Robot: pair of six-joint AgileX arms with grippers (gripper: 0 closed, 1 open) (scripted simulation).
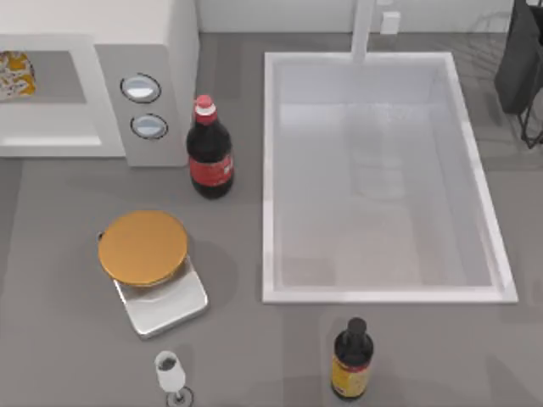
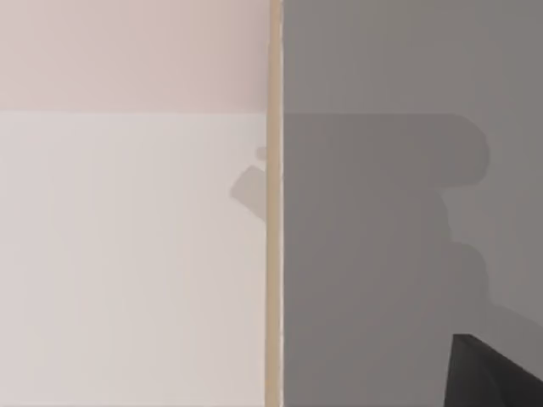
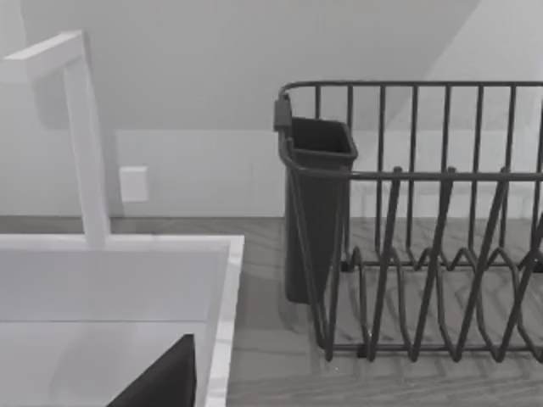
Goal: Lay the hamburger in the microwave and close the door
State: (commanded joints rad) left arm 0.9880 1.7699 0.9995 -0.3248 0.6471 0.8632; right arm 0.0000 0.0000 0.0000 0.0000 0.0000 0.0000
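A: White microwave [image 1: 93, 85] sits at about ten o'clock on the grey bench [image 1: 68, 356], its grey panel with two round dials facing up in the top view. Where's the hamburger?

B: The hamburger [image 1: 15, 74], patchy orange-yellow and white, shows at the far nine o'clock edge, inside the open microwave. The door isn't across the microwave's front, so it looks open.

A: What stands near it?

B: A cola bottle [image 1: 209, 151] with a red cap stands just beside the microwave, on its three o'clock side. At seven o'clock from that bottle a golden-orange disc [image 1: 142, 247] rests on a silver square base. A small white glass [image 1: 170, 373] stands at six o'clock from the disc, and a dark bottle with a yellow label [image 1: 352, 360] stands near the bench's six o'clock edge.

A: And the rest?

B: A white sink basin [image 1: 280, 170] takes up the three o'clock half, with a dark wire dish rack [image 3: 424, 229] beyond it.

A: The hands?

B: I cannot tell whether either hand is clenched or released.
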